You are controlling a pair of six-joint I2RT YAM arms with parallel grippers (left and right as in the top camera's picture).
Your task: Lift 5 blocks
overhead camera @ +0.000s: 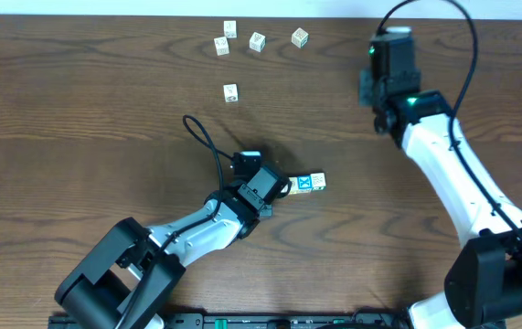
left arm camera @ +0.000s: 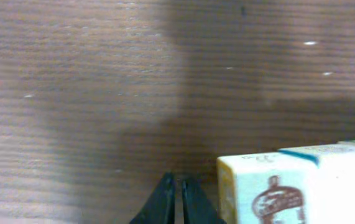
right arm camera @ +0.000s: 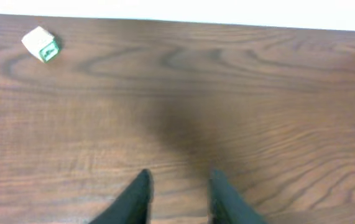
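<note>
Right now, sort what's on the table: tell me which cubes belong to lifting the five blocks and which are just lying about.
Job: blue X cube; cube with a reddish-brown picture; cream cube, all in one mid-table row.
Lying about: green-marked white cube; four plain whitish cubes toward the far side.

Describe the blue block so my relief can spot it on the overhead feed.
Follow the left arm from the near edge to the left gripper, mid-table. Just past its tip sits a small cluster of cubes. The blue X block shows a bright blue face with a white X; its neighbour and the far-edge cubes are pale.
</note>
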